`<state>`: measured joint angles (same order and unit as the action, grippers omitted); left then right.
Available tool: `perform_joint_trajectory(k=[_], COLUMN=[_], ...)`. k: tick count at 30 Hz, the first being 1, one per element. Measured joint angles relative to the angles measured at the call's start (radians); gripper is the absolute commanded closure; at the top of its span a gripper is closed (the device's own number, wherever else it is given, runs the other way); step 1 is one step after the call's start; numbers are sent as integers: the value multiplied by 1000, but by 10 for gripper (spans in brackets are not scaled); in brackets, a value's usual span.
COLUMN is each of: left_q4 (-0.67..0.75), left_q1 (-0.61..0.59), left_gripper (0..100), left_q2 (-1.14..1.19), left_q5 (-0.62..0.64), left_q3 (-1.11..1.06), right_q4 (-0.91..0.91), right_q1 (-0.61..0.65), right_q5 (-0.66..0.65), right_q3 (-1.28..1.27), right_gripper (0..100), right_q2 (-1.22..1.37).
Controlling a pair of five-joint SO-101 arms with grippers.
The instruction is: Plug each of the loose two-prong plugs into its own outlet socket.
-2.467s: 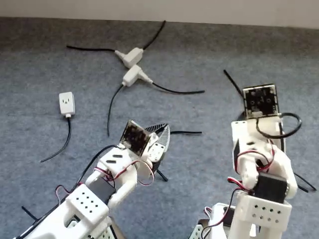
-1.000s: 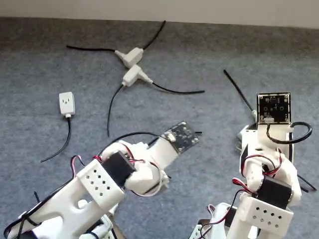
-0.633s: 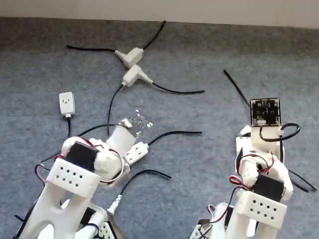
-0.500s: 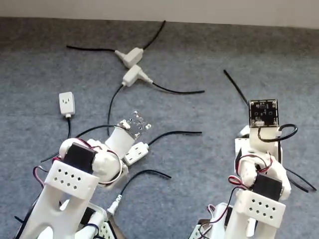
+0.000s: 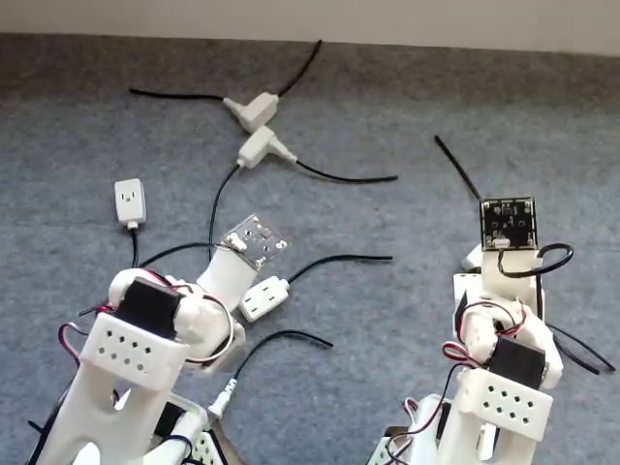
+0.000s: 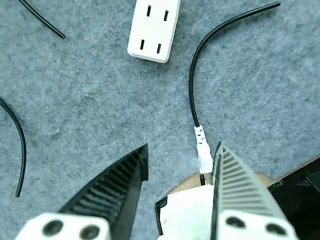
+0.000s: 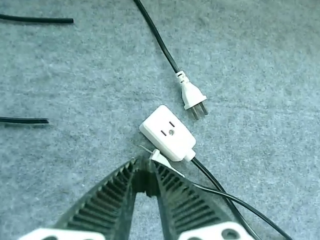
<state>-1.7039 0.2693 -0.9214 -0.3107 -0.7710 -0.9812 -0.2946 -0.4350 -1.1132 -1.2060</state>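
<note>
My left gripper (image 6: 180, 152) hangs open above the grey carpet. A small white two-prong plug (image 6: 201, 146) on a black cord lies just inside one of its fingers (image 6: 235, 175), with a white power strip (image 6: 152, 27) farther ahead. The high view shows that strip (image 5: 263, 298) beside the left arm and the plug (image 5: 225, 398) near its base. My right gripper (image 7: 146, 169) is shut, its tips close to a white single outlet socket (image 7: 167, 132). A thin white plug (image 7: 165, 161) lies across the tips against the socket. Another two-prong plug (image 7: 192, 95) rests just beyond.
At the back, two white plug-and-socket pairs (image 5: 255, 129) lie joined with cords trailing. A white single outlet (image 5: 130, 201) sits at the left. Loose black cords (image 5: 339, 260) cross the middle. The grey wall edge runs along the back.
The left arm swung from the middle over to the left, uncovering the power strip and the plug on its cord. The right arm's wrist shifted slightly toward the front.
</note>
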Motion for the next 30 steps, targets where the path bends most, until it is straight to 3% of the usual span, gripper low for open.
perform_joint_trajectory(k=[7,14,24,30], left_q4=[-43,-25,133,222], left_q1=[-5,-25,-21,-18], left_gripper=[783,783,784,815], left_q2=[43,399,928,1046], left_q5=[-41,-46,-46,-15], left_q3=[60,32,32,34], right_q4=[0,0,2,14], right_q1=[-3,-3,-3,-3], right_q5=[0,0,0,0], right_q3=[0,0,0,0], right_gripper=[992,992,992,992], right_q2=[0,0,0,0])
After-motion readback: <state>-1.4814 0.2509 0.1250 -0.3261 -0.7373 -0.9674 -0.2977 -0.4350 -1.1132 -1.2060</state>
